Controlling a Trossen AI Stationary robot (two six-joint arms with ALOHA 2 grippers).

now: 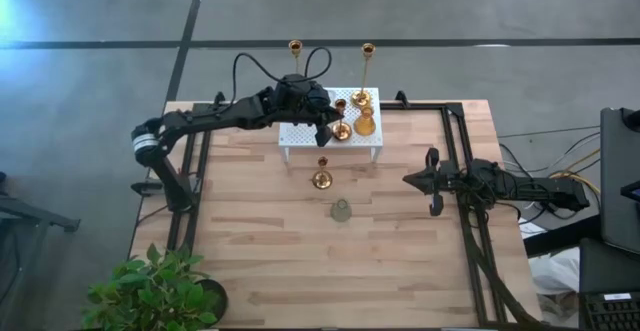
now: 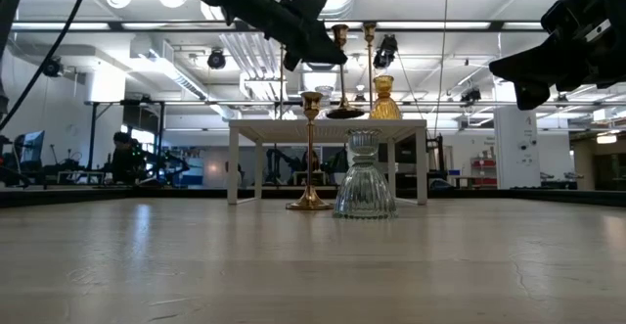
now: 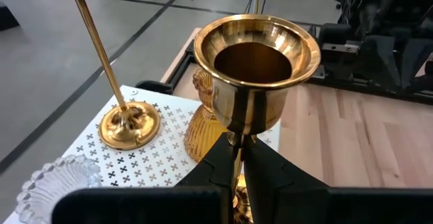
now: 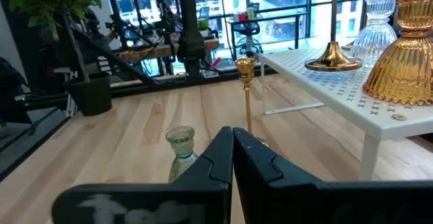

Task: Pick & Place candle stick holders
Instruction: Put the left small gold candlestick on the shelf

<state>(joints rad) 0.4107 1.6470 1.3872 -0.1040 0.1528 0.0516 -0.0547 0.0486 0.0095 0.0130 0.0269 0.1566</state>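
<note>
A pale butcher-block table (image 1: 260, 261) sits on a grey floor, a potted plant (image 1: 150, 291) at its near left corner and a white perforated stand (image 1: 300, 136) at the far edge. Over that stand is the left gripper (image 1: 333, 123), and it's pinching the stem of a short brass candle holder (image 3: 256, 68) — in the left wrist view the fingers (image 3: 220, 158) are pressed in on either side of the stem, just below the wide cup. In the low view that holder (image 2: 340, 69) hangs with its round base just above the stand top. Right beside it on the stand sits the amber glass holder (image 1: 365, 124), and the clear glass holder (image 3: 57, 183) is there too, at the stand's edge. A tall thin brass stick (image 1: 365, 76) stands on the stand's far right corner; the other tall one (image 1: 295, 56) rises behind the left arm. Down on the wood in front of the stand, the second short brass holder (image 1: 321, 175) stands upright, and a little nearer, the grey-green glass holder (image 1: 342, 210), the two close but not touching. Over to the right, the right gripper (image 1: 432, 182) waits above the table, well apart from everything, its fingers (image 4: 260, 166) pressed together on nothing.
</note>
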